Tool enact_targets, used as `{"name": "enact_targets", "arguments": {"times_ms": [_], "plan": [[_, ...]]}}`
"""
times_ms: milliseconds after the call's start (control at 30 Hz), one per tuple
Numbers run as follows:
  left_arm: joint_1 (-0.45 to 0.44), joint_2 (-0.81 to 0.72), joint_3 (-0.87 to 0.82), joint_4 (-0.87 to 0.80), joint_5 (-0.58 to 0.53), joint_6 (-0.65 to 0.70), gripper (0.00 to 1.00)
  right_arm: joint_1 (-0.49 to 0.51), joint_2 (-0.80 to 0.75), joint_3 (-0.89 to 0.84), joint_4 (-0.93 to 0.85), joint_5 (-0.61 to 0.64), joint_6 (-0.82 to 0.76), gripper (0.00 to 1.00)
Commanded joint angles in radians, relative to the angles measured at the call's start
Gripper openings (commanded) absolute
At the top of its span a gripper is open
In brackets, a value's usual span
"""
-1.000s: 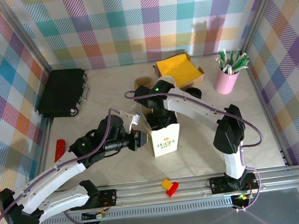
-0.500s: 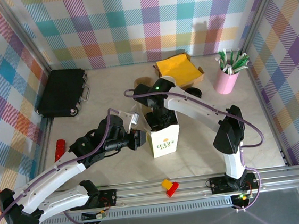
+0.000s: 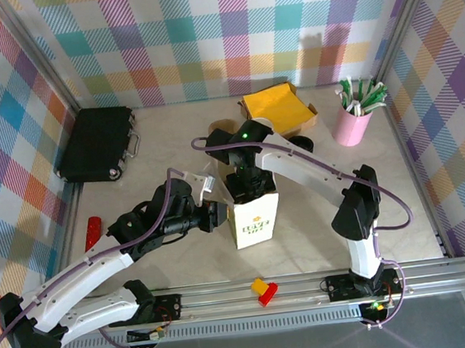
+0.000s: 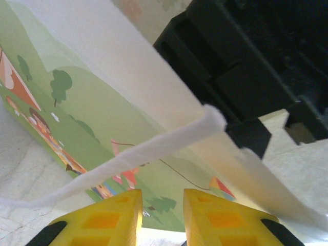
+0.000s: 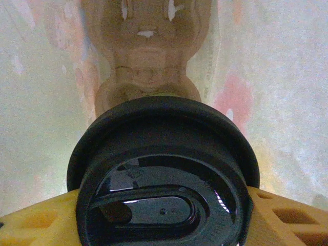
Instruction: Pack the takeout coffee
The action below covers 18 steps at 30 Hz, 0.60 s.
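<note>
Two grippers are working at the white paper bag (image 3: pixel 254 220), which is standing upright near the middle of the table (image 3: pixel 171 147). You are carrying out the insertion step: the right gripper (image 3: pixel 246 181) is hanging in the open mouth of the bag, and its yellow fingers (image 5: pixel 36 220) are clamping the takeout coffee (image 5: pixel 163 169) on both sides of the black lid. The cup is sitting inside the bag with the pale walls rising around it. You cannot tell from the wrist view whether its base is resting on the bag floor or hanging above it. The left gripper (image 4: pixel 160 200) is standing against the bag's left side near the top edge, with its fingers set narrow and a small gap between them. The white cord handle (image 4: pixel 138 154) is running across just beyond the tips, and you cannot tell whether anything is pinched there. The next move is probably calling for a straight descent until the cup is seated, then a widening of the right fingers and a vertical withdrawal. Check that the fingers are clearing the bag walls and the handle, since a snag could tip the light bag and the cup with it.
</note>
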Motion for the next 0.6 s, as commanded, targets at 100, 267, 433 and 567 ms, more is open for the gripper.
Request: {"name": "enact_targets", "arguments": {"times_ms": [100,267,433,567], "plan": [[-0.010,-0.002,0.021,-0.011,-0.016,-0.016,0.27,0.020,-0.050,0.073,-0.084,0.025,-0.005,0.49],[-0.009,-0.004,0.014,-0.006,-0.016,-0.017,0.27,0.026,-0.061,0.096,-0.100,0.037,0.001,0.49],[-0.009,-0.003,-0.001,-0.003,-0.016,-0.017,0.27,0.026,-0.067,0.122,-0.101,0.047,0.006,0.49],[-0.009,-0.006,-0.021,0.016,0.001,-0.008,0.27,0.026,-0.070,0.116,-0.087,0.053,0.010,0.49]]}}
